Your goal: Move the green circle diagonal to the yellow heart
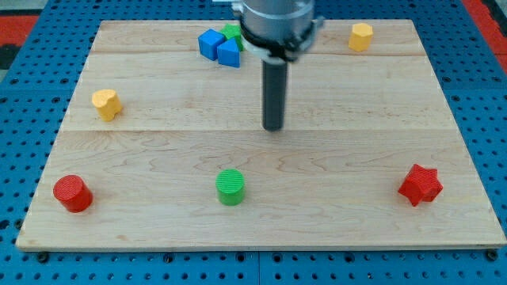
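Camera view shows a pale wooden board (158,150) on a blue perforated counter (24,32). This arm has no jaws, only a dark rod; my tip (273,127) rests near the board's middle, well apart from every block. The arm's body is cut off at the view's top and partly hides a green block (232,32) behind two touching blue blocks (219,47). A red star (420,185) lies at the right, a red cylinder (72,193) at the bottom left. The green circle (230,187) sits below my tip, the yellow heart (106,103) at the left, a yellow block (360,36) at the top right.
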Controlling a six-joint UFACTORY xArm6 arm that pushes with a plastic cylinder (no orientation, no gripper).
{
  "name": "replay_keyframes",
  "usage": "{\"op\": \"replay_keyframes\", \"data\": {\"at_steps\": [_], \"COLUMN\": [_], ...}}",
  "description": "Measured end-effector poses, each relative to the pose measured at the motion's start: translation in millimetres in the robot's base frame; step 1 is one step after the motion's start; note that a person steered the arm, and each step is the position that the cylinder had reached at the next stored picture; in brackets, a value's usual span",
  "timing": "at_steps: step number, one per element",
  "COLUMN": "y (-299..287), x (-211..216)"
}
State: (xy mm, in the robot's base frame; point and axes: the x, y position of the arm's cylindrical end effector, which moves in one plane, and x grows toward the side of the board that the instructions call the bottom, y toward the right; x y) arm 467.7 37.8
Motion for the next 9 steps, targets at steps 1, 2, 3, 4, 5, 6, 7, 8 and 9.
{"op": "replay_keyframes", "data": {"at_steps": [1,2,3,4,5,6,7,8,9], "y": [20.8,-30.1,-70.3,-73.0,-78.6,-79.6,-77.1,-88.4,-97.2], "x": [72.9,107.5,139.7,117.0,97.3,126.3,110.8,88.6,59.0]}}
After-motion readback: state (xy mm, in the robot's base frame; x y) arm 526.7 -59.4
